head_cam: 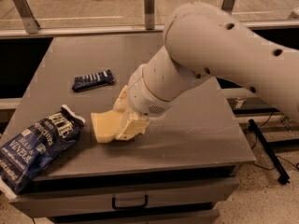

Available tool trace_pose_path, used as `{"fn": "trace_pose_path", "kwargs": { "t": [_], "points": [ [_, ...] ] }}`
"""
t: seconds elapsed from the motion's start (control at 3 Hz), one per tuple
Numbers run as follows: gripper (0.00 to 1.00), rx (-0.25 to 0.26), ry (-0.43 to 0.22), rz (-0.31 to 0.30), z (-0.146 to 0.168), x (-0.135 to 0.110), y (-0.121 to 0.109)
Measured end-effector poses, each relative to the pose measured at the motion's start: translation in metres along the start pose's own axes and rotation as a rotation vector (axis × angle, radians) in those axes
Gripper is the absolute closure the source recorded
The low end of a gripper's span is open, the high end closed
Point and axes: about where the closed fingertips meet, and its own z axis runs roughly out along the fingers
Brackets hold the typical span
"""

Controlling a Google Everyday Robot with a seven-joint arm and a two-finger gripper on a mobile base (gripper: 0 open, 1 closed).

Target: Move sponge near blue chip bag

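Note:
The pale yellow sponge (103, 126) is held in my gripper (124, 119), low over the grey table (196, 129), its right part hidden by the cream fingers (132, 126). The gripper is shut on the sponge. The large dark blue chip bag (35, 145) lies at the table's front left corner, its white torn top edge pointing toward the sponge, a short gap to the left of it. My big white arm (219, 50) reaches in from the upper right.
A small dark blue striped bar wrapper (93, 80) lies on the table behind the sponge. A drawer with a handle (129, 202) is below the table's front edge. Metal rail posts (149, 6) stand behind the table. A black stand leg (266, 148) is on the floor at right.

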Motion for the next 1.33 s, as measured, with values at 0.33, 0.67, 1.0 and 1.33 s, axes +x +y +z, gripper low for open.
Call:
{"fn": "trace_pose_path", "kwargs": {
  "t": [0.33, 0.67, 1.0, 1.33],
  "points": [
    [0.82, -0.048, 0.0, -0.015, 0.0251, -0.0102, 0.0054],
    [0.59, -0.045, 0.001, -0.019, 0.0236, -0.0121, 0.0057],
    [0.36, -0.044, 0.003, -0.023, 0.0227, -0.0139, 0.0062],
    [0.12, -0.042, 0.004, -0.027, 0.0218, -0.0156, 0.0067]
  ]
}}
